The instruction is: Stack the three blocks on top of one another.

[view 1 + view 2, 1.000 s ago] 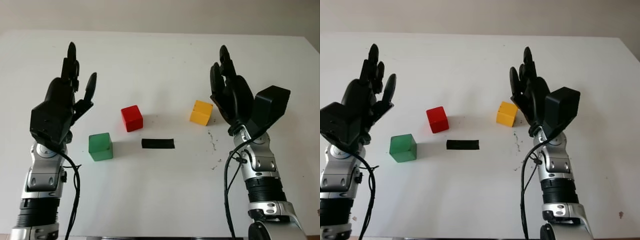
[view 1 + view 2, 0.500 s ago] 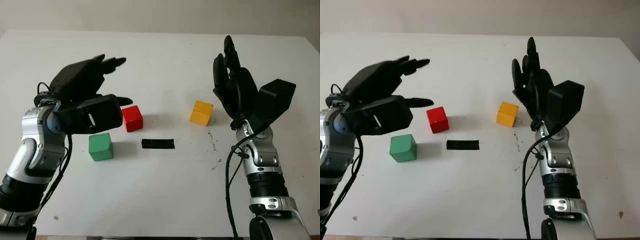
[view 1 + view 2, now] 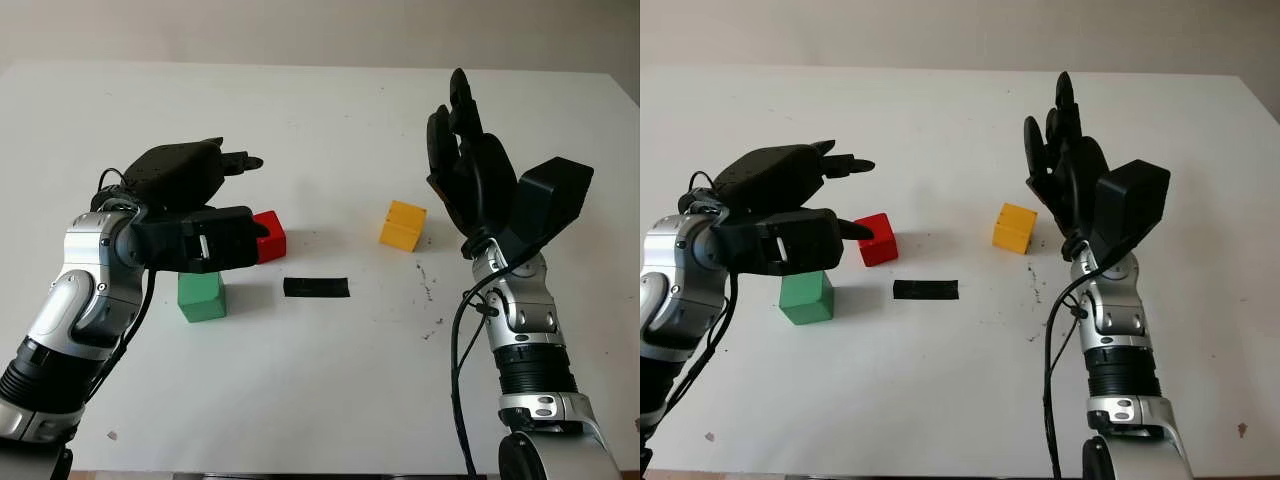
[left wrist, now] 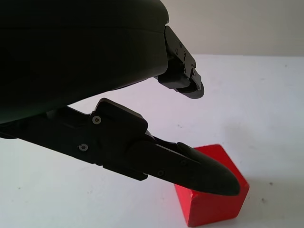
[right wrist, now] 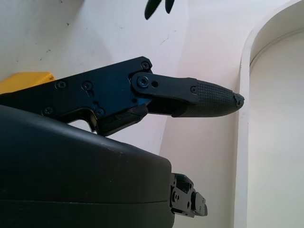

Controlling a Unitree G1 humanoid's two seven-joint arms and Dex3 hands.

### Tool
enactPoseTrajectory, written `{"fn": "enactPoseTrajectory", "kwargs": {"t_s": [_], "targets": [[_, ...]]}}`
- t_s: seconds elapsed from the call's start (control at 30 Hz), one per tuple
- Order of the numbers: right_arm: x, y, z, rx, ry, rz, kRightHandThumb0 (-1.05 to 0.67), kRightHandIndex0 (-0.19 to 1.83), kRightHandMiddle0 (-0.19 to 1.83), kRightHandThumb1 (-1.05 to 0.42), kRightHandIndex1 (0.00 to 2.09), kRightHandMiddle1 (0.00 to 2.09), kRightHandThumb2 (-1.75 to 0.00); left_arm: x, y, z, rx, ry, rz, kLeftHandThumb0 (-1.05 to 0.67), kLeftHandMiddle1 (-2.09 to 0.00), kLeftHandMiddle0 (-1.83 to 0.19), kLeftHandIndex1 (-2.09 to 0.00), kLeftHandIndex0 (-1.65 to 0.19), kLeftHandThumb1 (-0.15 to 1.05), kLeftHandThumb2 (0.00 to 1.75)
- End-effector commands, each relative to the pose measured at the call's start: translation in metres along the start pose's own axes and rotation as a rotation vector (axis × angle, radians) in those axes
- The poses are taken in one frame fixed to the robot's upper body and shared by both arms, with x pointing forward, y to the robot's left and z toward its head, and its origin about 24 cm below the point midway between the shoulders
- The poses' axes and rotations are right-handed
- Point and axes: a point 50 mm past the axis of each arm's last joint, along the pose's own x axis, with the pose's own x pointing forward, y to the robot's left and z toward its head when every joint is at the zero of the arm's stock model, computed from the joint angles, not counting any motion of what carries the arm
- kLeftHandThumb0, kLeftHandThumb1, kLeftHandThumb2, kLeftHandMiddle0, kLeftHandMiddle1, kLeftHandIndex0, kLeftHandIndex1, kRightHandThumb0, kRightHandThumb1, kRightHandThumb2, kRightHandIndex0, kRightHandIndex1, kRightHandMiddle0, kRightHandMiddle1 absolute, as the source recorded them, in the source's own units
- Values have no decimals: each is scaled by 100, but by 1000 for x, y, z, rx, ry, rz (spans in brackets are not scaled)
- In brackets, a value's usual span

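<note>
The left hand (image 3: 215, 215) is open and holds nothing. It hangs over the white bench (image 3: 320, 380), above the green block (image 3: 202, 295) and right next to the red block (image 3: 268, 236). The right hand (image 3: 465, 175) is open too, held up just beside the yellow block (image 3: 403, 225). A black strip (image 3: 316, 288) lies between the blocks.

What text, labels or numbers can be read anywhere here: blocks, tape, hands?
None: no readable text in any view.
Red block, green block, yellow block: plain faces.
Black tape strip: blank.
Left hand, open above the red block, and right hand, open beside the yellow block: no markings legible.
</note>
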Motion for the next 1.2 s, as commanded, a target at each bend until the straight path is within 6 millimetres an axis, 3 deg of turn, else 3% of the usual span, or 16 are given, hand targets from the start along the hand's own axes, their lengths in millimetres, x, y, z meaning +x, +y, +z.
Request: {"fn": "enactPoseTrajectory", "kwargs": {"t_s": [0.0,0.23,0.57,0.63,0.73,0.8,0.97,1.17], "targets": [[2,-1,9,-15,-39,2,-73,-19,-19,-105,0,0,-54,0,2,2,42,-1,-21,-99,-4,-4,-11,-35,105,17],[3,1,10,-16,-40,8,-73,-19,-19,-105,0,0,-53,0,-3,3,156,34,-91,-99,-3,2,-12,-39,105,19],[3,1,9,-26,-40,11,-73,-19,-19,-105,0,0,-54,1,-13,11,234,37,-61,-91,-7,-2,-19,-52,105,10],[3,1,10,-27,-37,9,-73,-19,-19,-105,0,0,-54,1,-15,13,215,21,-18,-89,-7,-10,-33,-60,102,7],[3,0,9,-23,-33,11,-73,-19,-19,-105,0,0,-54,1,-19,14,190,-3,41,-85,-6,-18,-83,-45,99,5],[3,0,9,-23,-31,9,-73,-19,-19,-105,0,0,-54,1,-20,14,178,-13,58,-83,-5,-18,-100,-38,98,5],[3,0,10,-27,-32,6,-72,-19,-19,-105,0,0,-53,2,-22,16,180,-25,63,-84,-4,-16,-103,-27,100,6],[4,0,11,-31,-37,9,-72,-19,-19,-105,0,0,-54,4,-24,16,168,-21,36,-84,-5,-16,-101,-27,99,5]]}}
